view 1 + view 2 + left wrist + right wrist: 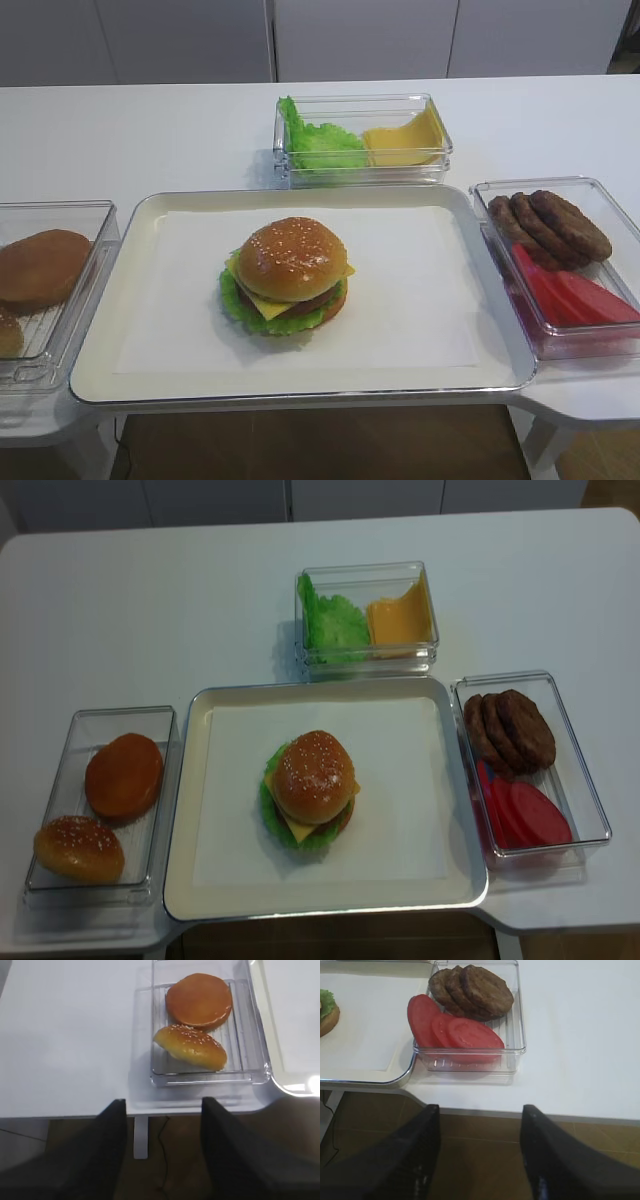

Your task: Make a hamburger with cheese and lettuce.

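Note:
The hamburger (290, 275) (310, 788) stands whole in the middle of the cream tray (160, 300), topped by a sesame bun. Its yellow cheese (268, 307) juts out at a corner, and its ruffled green lettuce (237, 303) frills out below. A sliver of the hamburger (327, 1012) shows at the left edge of the right wrist view. My right gripper (480, 1110) hangs open off the table's front edge, nothing between its fingers. My left gripper (160, 1105) is open too, off the front edge before the bun box. Neither gripper shows in the high views.
A clear box (210, 1077) at the left holds a plain bun half (199, 1000) and a sesame bun top (191, 1046). The right box (512, 1045) holds patties (475, 990) and tomato slices (455, 1030). The far box (362, 140) holds loose lettuce leaves and cheese slices.

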Action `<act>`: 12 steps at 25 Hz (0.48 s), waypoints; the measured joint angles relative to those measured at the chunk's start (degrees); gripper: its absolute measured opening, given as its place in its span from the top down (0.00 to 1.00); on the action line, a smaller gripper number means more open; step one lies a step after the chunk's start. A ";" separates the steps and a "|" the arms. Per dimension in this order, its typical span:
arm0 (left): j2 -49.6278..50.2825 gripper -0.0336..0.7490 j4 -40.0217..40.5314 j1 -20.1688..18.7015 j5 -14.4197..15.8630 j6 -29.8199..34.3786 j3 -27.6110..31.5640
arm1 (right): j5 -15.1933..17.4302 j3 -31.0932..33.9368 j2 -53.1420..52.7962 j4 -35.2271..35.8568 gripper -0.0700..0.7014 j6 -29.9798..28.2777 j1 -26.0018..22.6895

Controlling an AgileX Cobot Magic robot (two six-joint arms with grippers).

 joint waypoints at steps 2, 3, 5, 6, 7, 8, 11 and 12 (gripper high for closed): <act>-3.79 0.50 0.00 0.00 0.56 0.44 1.05 | 0.00 0.00 0.00 0.00 0.38 0.00 0.00; -5.64 0.51 0.00 0.00 0.69 0.71 1.52 | 0.00 0.00 0.00 0.00 0.38 0.00 0.00; -8.69 0.51 0.00 0.00 0.92 0.92 1.90 | 0.00 0.00 0.00 0.00 0.38 0.00 0.00; -10.06 0.51 0.00 0.00 1.05 0.97 2.02 | 0.00 0.00 0.00 0.00 0.38 0.00 0.00; -11.32 0.51 0.00 0.00 1.05 0.97 2.02 | 0.00 0.00 0.00 0.00 0.38 0.00 0.00; -12.31 0.51 0.00 0.00 1.05 0.97 2.02 | 0.00 0.00 0.00 0.00 0.38 0.00 0.00; -15.34 0.51 0.00 0.00 1.14 0.97 2.37 | 0.00 0.00 0.00 0.00 0.38 0.00 0.00; -16.18 0.51 0.00 0.00 1.26 0.97 2.36 | 0.00 0.00 0.00 0.00 0.38 0.00 0.00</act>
